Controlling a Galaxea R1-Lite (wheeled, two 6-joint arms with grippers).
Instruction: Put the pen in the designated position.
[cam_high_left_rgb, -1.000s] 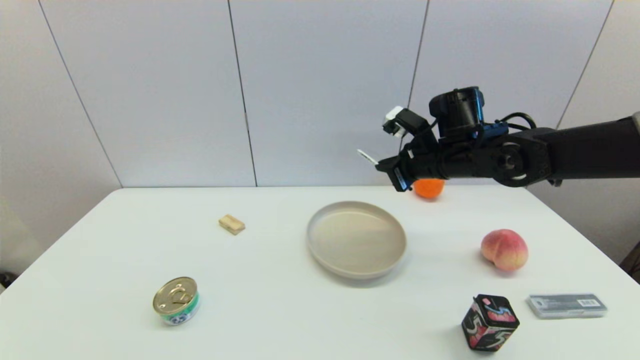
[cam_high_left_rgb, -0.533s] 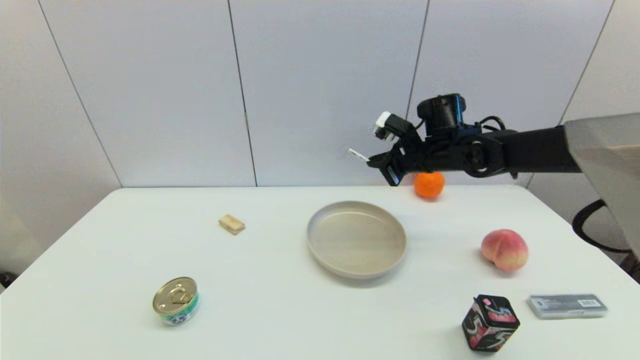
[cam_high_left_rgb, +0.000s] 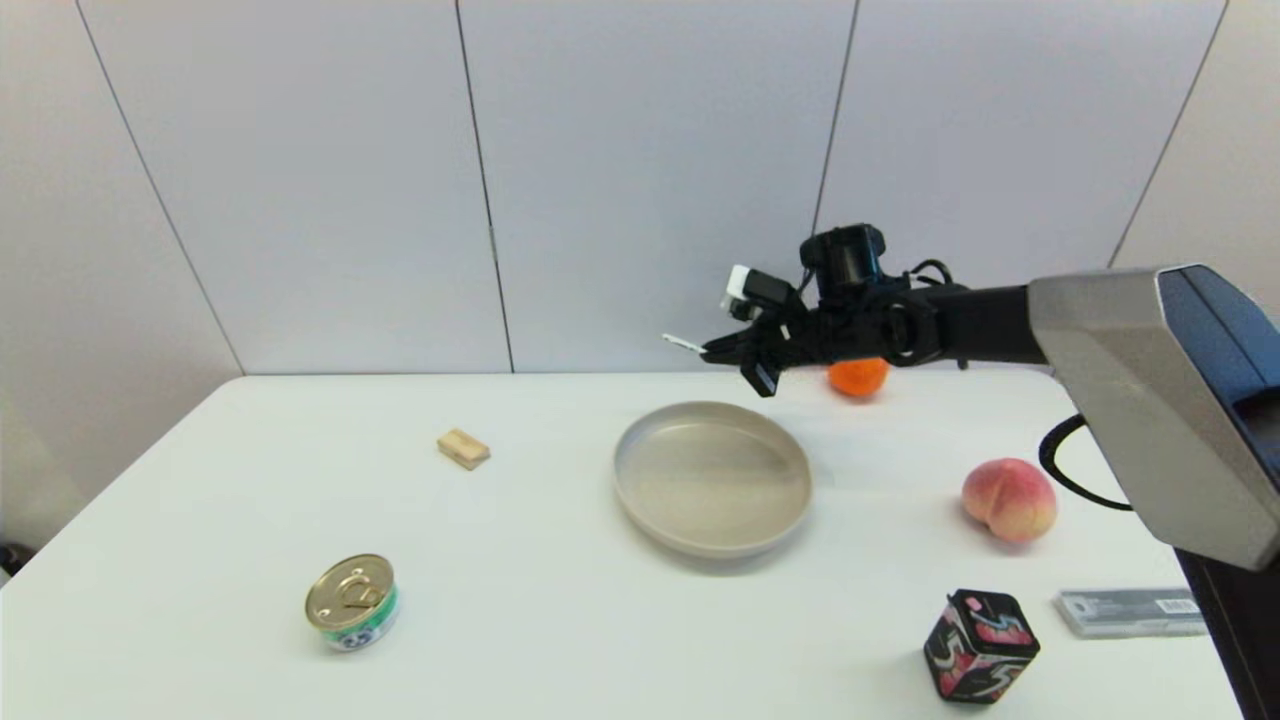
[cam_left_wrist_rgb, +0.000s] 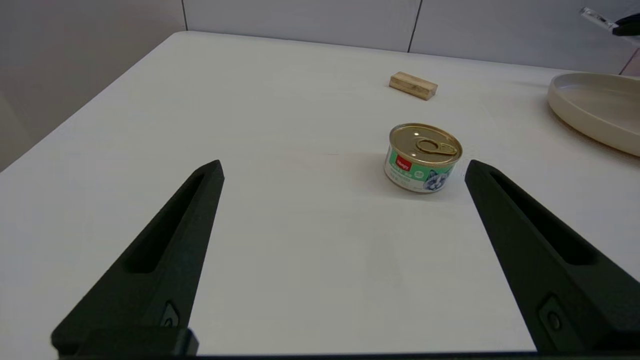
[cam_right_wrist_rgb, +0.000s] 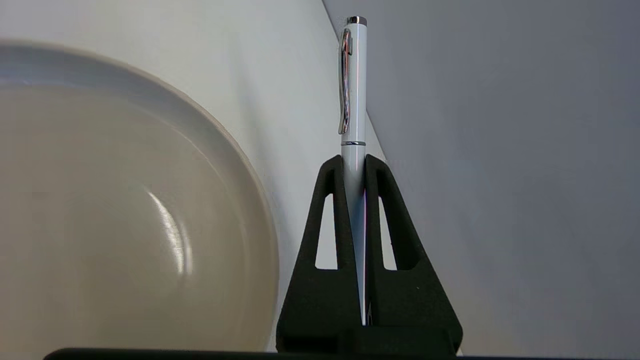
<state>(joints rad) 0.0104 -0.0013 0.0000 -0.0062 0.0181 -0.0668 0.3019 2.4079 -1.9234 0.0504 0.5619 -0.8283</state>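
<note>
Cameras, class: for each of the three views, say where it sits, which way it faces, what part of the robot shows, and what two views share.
Head view: on the robot's head, facing forward and down at the table; shows the right arm, its right end effector holding the pen above the far edge.
Left wrist view: behind the open left end effector, facing the can and wooden block.
Right wrist view: behind the two fingers clamping the pen.
Shared: all show the beige plate.

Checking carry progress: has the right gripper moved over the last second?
Yes. The right gripper, shut on the pen, moved left, away from the orange.
</note>
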